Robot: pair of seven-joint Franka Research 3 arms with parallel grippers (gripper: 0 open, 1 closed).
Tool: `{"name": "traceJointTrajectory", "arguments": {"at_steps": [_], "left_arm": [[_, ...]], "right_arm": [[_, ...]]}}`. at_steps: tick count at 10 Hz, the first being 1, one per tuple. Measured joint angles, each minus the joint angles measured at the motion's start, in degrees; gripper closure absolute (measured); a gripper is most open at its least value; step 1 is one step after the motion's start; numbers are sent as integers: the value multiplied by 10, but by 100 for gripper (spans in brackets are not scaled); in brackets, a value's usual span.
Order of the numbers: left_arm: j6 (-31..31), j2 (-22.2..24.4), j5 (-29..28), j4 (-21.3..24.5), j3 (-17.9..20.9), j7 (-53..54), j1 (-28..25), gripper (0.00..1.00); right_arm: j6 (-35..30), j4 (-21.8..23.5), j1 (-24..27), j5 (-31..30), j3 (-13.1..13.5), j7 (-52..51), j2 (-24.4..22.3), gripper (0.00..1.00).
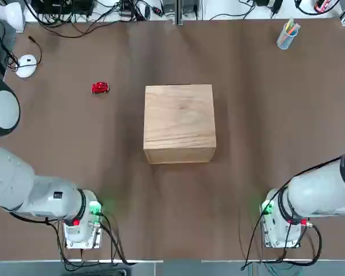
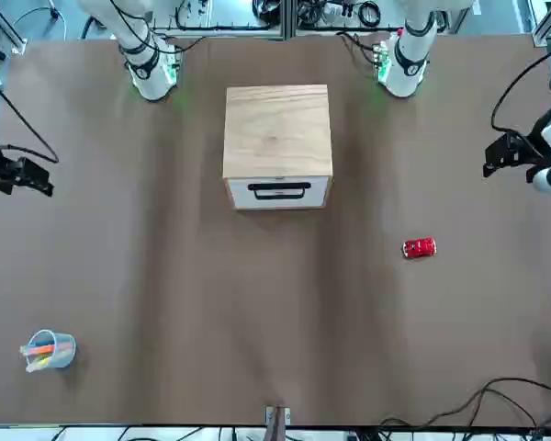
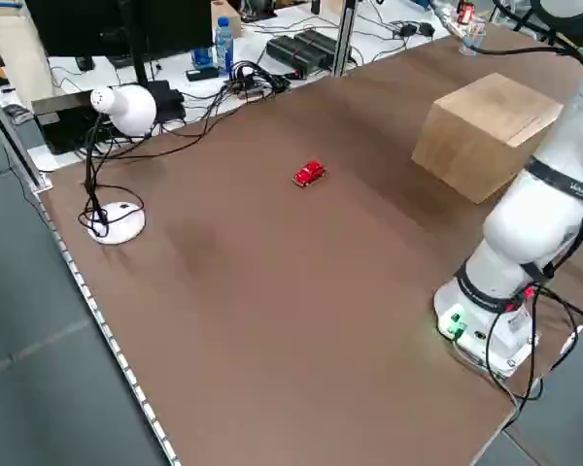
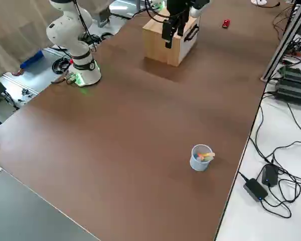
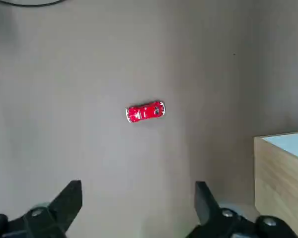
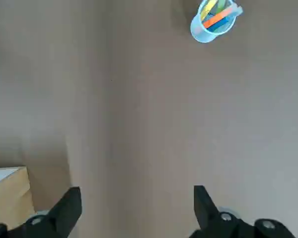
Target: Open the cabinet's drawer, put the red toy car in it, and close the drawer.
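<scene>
The left gripper point(image 5: 138, 208) and the right gripper point(image 6: 137, 210) sit closest to my wrist cameras. Both hang above the tabletop point(image 1: 247, 115) with jaws spread wide and nothing between them. In the front view the left gripper point(image 2: 505, 156) is raised at the robot's left edge of the tabletop, and the right gripper point(image 2: 23, 176) is raised at the opposite edge.

1. Tabletop: a brown surface that carries every item listed below.
2. Cabinet point(image 1: 179, 122): a light-wood box standing upright near the middle of the tabletop, between the two arms and ahead of their bases. Its top is plain and flat.
3. Drawer point(image 2: 277, 192): I see it on the cabinet face that looks away from the robot. It is fully pushed in, flush with the front, and its dark handle runs across the panel.
4. Cup point(image 1: 287, 35): a pale blue cup holding coloured pens, at the far corner on the robot's right, well apart from the cabinet.
5. Stand point(image 1: 26, 65): a white stand with a round base and a ball-shaped head on the far left of the tabletop, its cable attached.
6. Red toy car point(image 1: 100, 87): it rests on its wheels on the bare tabletop, on the robot's left of the cabinet and apart from it. In the left wrist view the car point(image 5: 145, 111) lies ahead of the open jaws, untouched.
</scene>
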State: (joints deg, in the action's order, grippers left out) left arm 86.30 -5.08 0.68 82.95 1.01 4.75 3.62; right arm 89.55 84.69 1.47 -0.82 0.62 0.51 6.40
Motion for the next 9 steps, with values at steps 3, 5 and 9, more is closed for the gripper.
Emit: {"name": "traceJointTrajectory", "arguments": {"at_steps": [3,5,9], "left_arm": [[0,0,0,0,0,0,0,0],[0,0,0,0,0,0,0,0],[0,0,0,0,0,0,0,0]], "right_arm": [[-1,12,0,0,0,0,-6,0],[-1,14,-1,0,-3,0,-6,0],[-1,14,-5,1,-6,0,-7,0]]}}
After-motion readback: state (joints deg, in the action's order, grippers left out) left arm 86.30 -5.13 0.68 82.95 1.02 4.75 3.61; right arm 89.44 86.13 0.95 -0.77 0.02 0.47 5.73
